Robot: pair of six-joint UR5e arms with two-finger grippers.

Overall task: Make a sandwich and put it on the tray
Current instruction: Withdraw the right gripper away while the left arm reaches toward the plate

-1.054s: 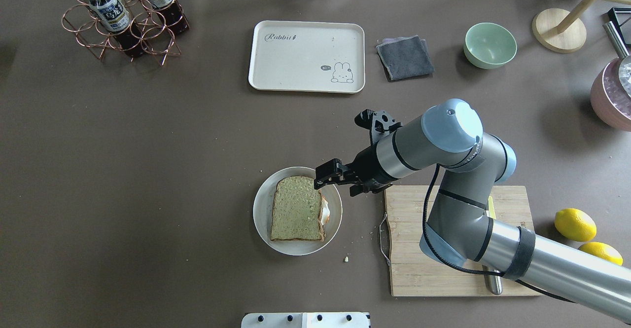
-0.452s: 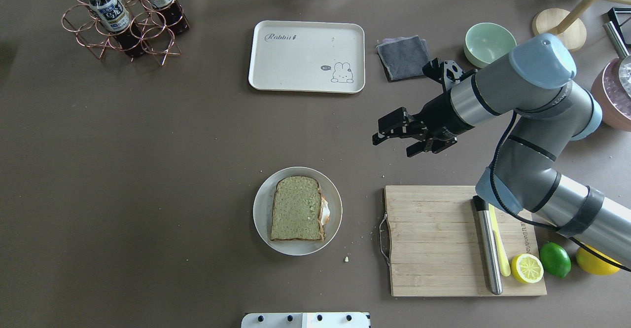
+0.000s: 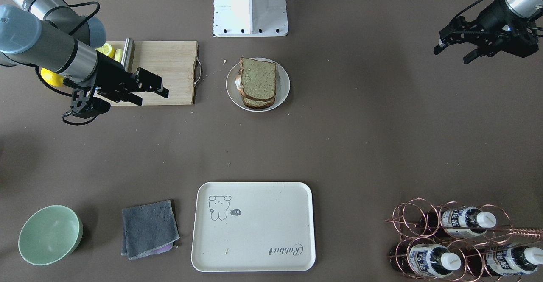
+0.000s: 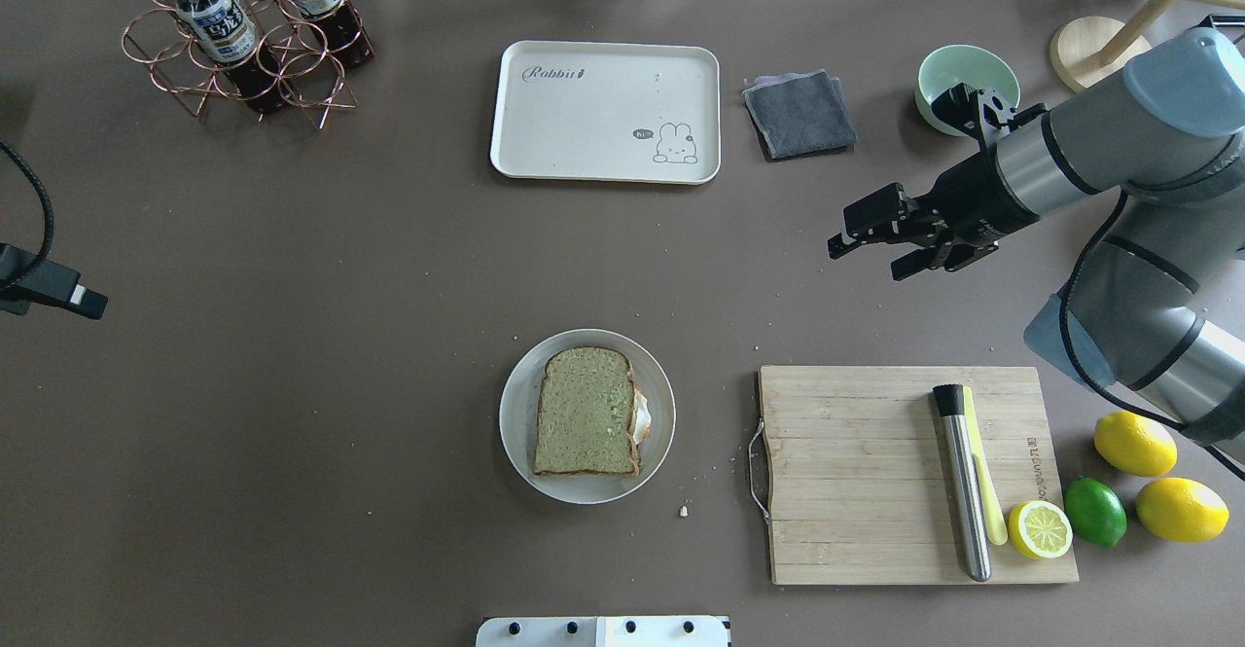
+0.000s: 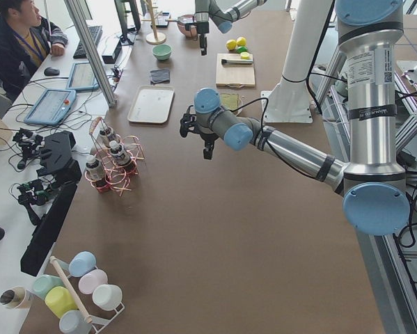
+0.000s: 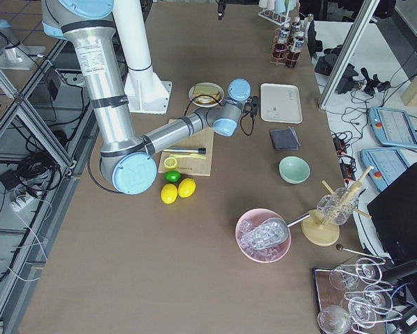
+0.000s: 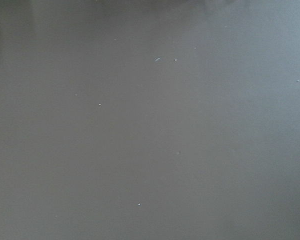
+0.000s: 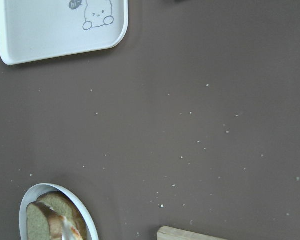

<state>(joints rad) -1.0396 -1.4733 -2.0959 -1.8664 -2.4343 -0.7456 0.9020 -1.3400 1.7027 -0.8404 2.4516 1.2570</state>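
Right gripper: my fingers are spread apart with nothing between them. They hang above the bare table, past the far edge of the cutting board and near the green bowl.
Left gripper: my fingers are spread here too and grip nothing, out over my left end of the table.
Sandwich: it lies stacked on the round plate, with a bit of egg white showing on the side toward the board.
Tray: it sits at the far side of the table, well apart from the sandwich.
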